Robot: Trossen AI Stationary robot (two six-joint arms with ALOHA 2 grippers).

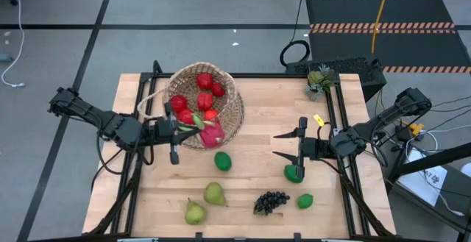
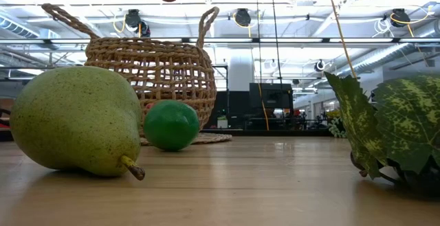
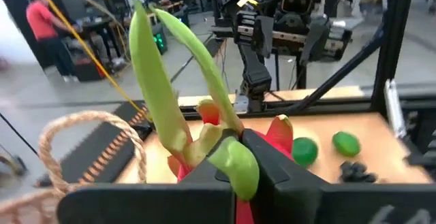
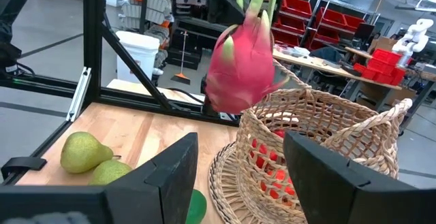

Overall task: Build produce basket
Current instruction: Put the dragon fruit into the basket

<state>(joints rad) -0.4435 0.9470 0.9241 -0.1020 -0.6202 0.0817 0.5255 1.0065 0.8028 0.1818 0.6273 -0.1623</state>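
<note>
Two jaws of the left gripper [image 1: 193, 126] are clamped on the dragon fruit's [image 1: 212, 134] green leaf tips; fruit hangs over the basket [image 1: 234, 109] rim, long axis approx. upright. Right gripper [image 1: 286, 145] open, empty, w/ a lime [image 1: 294, 173] just beside it.

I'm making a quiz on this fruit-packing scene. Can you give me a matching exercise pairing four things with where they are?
Things:
1. dragon fruit
2. red fruits
3. grapes
4. potted plant

Places:
A. inside the basket
B. on the table's far right corner
C. held by the left gripper at the basket's rim
D. on the table's near edge, between pears and a lime

Pairs: 1-C, 2-A, 3-D, 4-B
</note>
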